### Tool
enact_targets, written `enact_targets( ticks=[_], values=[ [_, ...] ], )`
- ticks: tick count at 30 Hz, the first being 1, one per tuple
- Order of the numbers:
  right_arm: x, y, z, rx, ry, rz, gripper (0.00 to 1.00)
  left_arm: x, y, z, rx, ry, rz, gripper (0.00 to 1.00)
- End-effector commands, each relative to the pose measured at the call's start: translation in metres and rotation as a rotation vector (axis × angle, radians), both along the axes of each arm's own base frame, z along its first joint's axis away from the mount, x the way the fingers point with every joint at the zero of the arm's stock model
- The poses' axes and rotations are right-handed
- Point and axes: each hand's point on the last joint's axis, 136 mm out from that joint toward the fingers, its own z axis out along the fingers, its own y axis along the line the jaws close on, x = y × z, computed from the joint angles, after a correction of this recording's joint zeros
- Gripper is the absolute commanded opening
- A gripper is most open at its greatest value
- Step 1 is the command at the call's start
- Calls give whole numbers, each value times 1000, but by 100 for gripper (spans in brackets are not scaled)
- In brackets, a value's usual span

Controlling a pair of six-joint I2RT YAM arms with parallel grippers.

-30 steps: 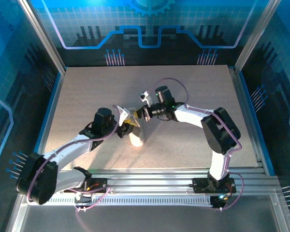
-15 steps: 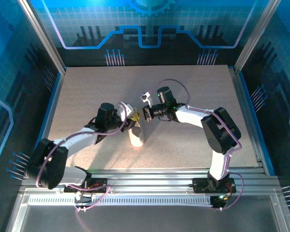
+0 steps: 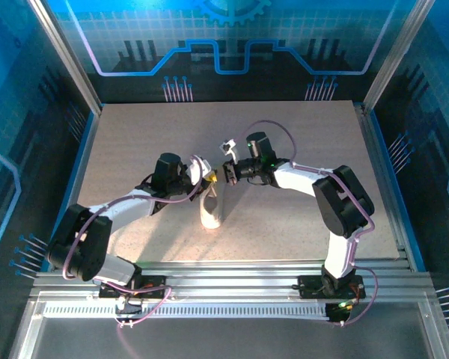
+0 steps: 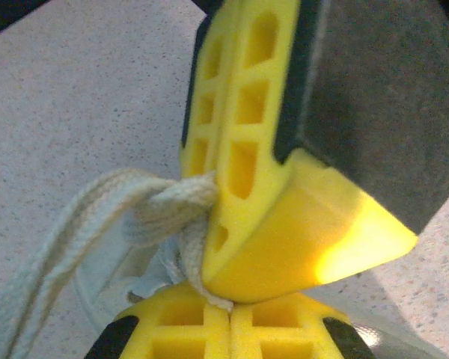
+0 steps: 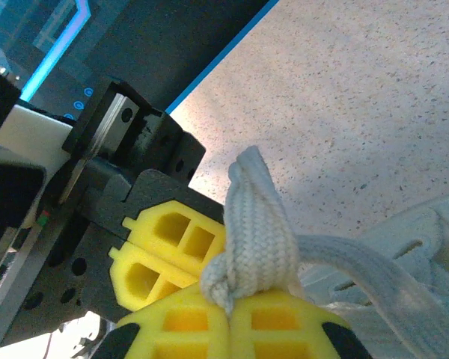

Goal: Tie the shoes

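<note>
Left wrist view: the left gripper [image 4: 230, 320] is pinched closed on a lace [image 4: 183, 202], hard against the right gripper [image 5: 229, 313], itself clamped on a lace loop [image 5: 258, 239]. Both hover over the far end of the sneaker [image 3: 212, 213], which lies lengthwise toward the near edge of the table [image 3: 135, 134]. A second ago the left jaws stood apart, farther left.

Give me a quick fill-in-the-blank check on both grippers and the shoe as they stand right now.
1. The left gripper is ____ on a white lace.
2. The right gripper, also clamped on lace, has fingers coloured ____.
3. On the table lies ____ sneaker.

Missing words: shut; yellow; one.
</note>
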Motion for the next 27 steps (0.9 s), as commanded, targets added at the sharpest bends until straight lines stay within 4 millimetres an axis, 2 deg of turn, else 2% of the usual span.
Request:
enact_targets(
  ticks=[1, 5, 9, 12, 14, 16, 21, 27],
  values=[
    [-3, -2, 13, 55, -12, 34, 4, -4, -4, 12, -20, -4, -50, 0],
    [0, -12, 15, 58, -22, 13, 27, -10, -1, 14, -16, 12, -48, 0],
    [9, -39, 23, 47, -64, -28, 37, -16, 1, 14, -3, 49, -58, 0],
    [17, -64, 15, -54, -99, -83, 42, -19, 1, 14, -1, 62, -63, 0],
    [22, -78, 0, -203, -169, -93, 45, -22, 1, 14, -1, 73, -70, 0],
    [24, -83, -17, -318, -196, -64, 48, -24, 1, 15, -4, 81, -77, 0],
    [23, -73, -49, -479, -210, 71, 54, -25, -1, 20, -14, 96, -82, 0],
    [20, -45, -67, -550, -265, 182, 57, -26, -4, 23, -35, 118, -95, 0]
  ],
)
